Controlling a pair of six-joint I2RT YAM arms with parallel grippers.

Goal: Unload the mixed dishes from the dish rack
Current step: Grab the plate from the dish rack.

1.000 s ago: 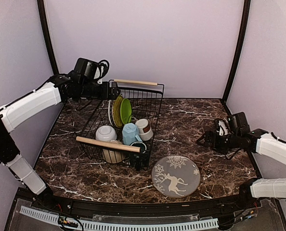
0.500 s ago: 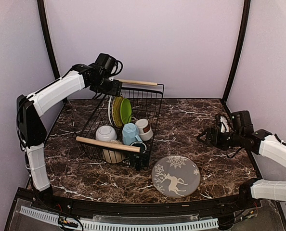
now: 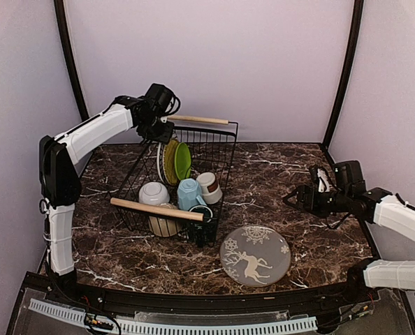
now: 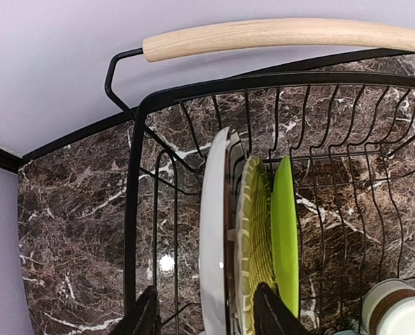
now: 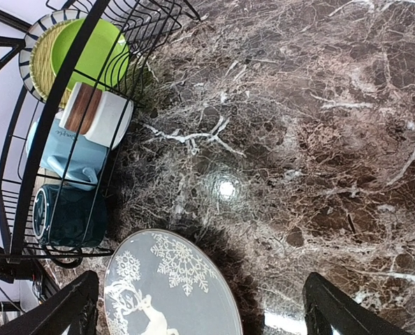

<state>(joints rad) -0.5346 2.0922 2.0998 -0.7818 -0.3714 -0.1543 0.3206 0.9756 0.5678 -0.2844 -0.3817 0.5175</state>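
Note:
The black wire dish rack (image 3: 225, 159) with wooden handles (image 4: 277, 33) holds upright plates at its back: a white-backed plate (image 4: 213, 230), a ridged yellow-green plate (image 4: 253, 230) and a lime-green plate (image 4: 285, 230). In front lie a light blue mug (image 3: 188, 193), a brown-white cup (image 3: 209, 187), a dark green mug (image 3: 202, 223), a white bowl (image 3: 154, 193) and a cream bowl (image 3: 164, 225). My left gripper (image 3: 162, 132) hangs over the plates, open, its fingers (image 4: 144, 315) straddling the white plate's rim without touching. My right gripper (image 3: 295, 199) is open above the table.
A grey plate with a white deer and snowflakes (image 3: 255, 255) lies flat on the marble table, just right of the rack's front corner and in front and to the left of my right gripper (image 5: 204, 314). The back wall stands close behind the rack.
My left arm swung from left of the rack to above its back left corner, over the upright plates, and its jaws narrowed. The right gripper barely shifted.

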